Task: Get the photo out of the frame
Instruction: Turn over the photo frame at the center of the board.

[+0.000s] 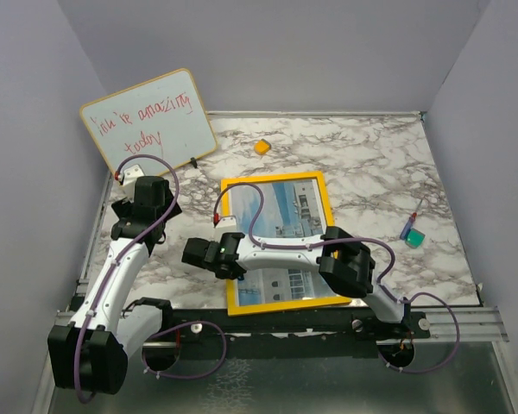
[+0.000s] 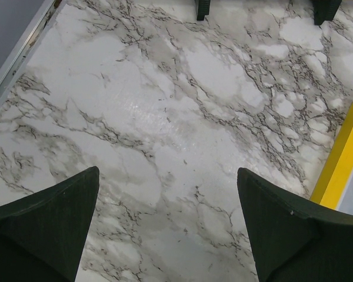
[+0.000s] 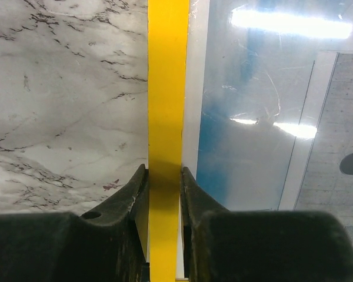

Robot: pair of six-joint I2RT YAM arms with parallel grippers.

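On table (image 1: 371, 172), frame (image 1: 276, 178) runs near-to-far.

Bright, even overhead light is filling all three views. Strip-lamp reflections are glaring off the glossy photo (image 3: 253, 153) in the right wrist view, where the fingers (image 3: 120, 200) of the right gripper (image 3: 163, 171) are shading the frame (image 3: 167, 88) between them. A softer sheen is lying on the marble table (image 2: 144, 111). The arms (image 1: 112, 285) are casting only faint, diffuse shadows in the top view

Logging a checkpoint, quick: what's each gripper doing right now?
Left gripper: open, holding nothing.
Right gripper: closed on the frame, at its yellow edge.
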